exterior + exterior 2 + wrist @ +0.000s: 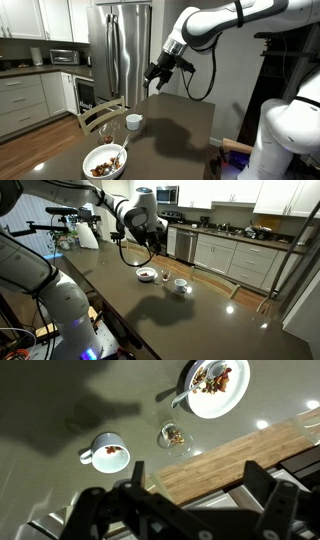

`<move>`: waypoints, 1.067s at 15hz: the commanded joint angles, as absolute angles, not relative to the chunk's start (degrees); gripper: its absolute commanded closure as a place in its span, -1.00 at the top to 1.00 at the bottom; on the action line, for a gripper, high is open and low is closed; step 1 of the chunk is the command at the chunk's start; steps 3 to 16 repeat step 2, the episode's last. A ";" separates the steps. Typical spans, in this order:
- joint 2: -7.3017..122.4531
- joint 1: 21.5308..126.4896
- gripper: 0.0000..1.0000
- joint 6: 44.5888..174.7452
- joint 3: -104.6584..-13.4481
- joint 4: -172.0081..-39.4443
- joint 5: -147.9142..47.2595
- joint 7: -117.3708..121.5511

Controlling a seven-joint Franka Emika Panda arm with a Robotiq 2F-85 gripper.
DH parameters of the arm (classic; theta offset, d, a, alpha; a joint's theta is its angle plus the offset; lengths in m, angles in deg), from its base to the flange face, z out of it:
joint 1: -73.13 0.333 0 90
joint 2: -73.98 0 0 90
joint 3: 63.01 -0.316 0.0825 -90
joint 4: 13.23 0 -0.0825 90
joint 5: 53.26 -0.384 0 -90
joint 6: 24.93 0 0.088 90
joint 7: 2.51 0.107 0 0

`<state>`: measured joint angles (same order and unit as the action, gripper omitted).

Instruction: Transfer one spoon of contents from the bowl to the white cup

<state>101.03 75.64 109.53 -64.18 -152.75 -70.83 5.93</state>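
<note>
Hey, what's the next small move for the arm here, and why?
Probably lower the tool toward the spoon. The tool is open, holds nothing and hangs well above the table, while the spoon rests in the bowl with its handle out over the rim. The white cup can only be served once the spoon is gripped.
</note>
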 commanded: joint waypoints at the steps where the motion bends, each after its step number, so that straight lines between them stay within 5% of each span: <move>1: 100.93 75.70 1.00 109.42 -64.10 -152.71 -70.74 6.00; 16: 100.83 75.70 1.00 109.42 -64.10 -152.75 -70.74 6.00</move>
